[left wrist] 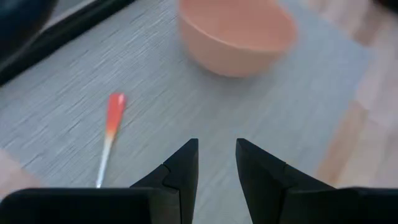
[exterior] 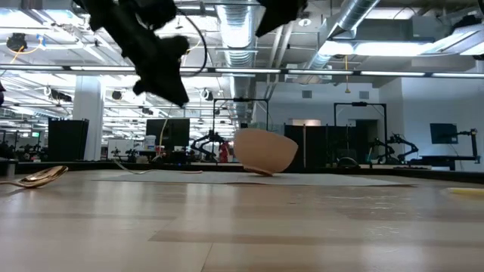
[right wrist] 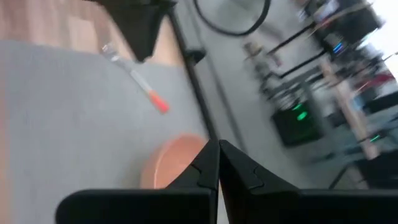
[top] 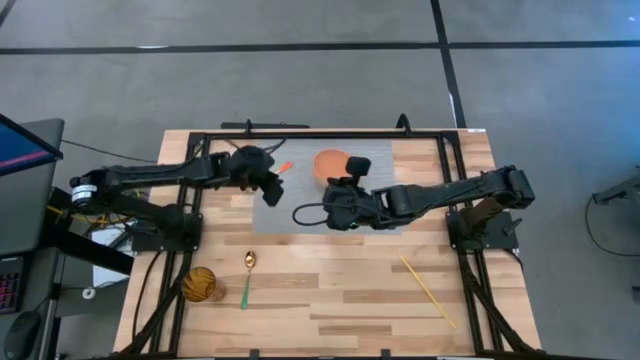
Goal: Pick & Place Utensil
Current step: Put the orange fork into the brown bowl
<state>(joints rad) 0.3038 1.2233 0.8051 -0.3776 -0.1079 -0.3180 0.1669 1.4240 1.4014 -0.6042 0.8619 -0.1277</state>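
Observation:
A slim utensil with an orange end (top: 285,167) lies flat on the grey mat (top: 300,215), beside the orange bowl (top: 328,163). My left gripper (top: 266,184) hovers over the mat just short of the utensil (left wrist: 111,134), fingers open (left wrist: 216,155) with a narrow gap, holding nothing; the bowl (left wrist: 236,34) stands beyond it. My right gripper (top: 335,212) hangs over the mat near the bowl (right wrist: 171,163), shut (right wrist: 218,158) and empty; the utensil (right wrist: 149,93) lies farther off. In the low view the bowl (exterior: 265,151) rests on the mat, with both grippers raised above it.
A gold spoon with a green handle (top: 247,275) and an amber glass (top: 200,285) lie on the wood toward the near left. A pair of chopsticks (top: 428,290) lies toward the near right. Black frame rails (top: 300,135) run along the far edge.

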